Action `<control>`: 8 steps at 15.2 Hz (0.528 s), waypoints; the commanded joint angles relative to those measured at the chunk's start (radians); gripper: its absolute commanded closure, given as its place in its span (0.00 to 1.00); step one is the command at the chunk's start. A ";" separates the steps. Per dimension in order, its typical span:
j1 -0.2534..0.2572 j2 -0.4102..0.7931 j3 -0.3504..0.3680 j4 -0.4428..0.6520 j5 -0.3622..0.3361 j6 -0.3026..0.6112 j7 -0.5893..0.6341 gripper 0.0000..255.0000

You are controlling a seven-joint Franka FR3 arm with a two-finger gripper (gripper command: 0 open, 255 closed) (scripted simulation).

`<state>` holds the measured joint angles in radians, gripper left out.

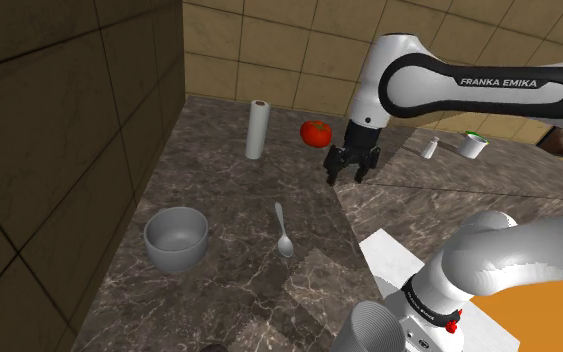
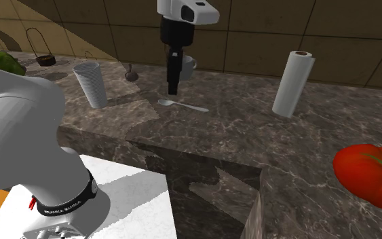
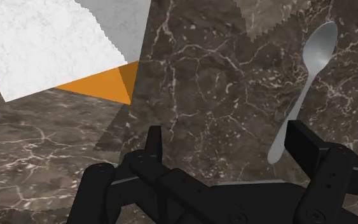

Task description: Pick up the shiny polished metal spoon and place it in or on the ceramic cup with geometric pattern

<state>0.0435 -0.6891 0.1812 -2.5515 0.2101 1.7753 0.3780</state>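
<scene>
1. your ribbed grey cup (image 1: pixel 374 330) is cut off by the shoulder view's bottom edge.
2. in the second exterior view, the gripper (image 2: pixel 173 85) half hides the grey bowl (image 2: pixel 189 66).
3. in the wrist view, the spoon (image 3: pixel 306 83) has its handle end just beside one finger (image 3: pixel 308 145).
4. the fingers stand wide apart and hold nothing.
5. the spoon lies flat on the dark marble counter (image 1: pixel 219 190), near the bowl.
</scene>
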 commanded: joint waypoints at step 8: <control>0.023 0.229 0.146 -0.037 0.168 0.336 0.224 0.00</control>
<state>0.0637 -0.4977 0.3083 -2.5846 0.3591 2.0594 0.5768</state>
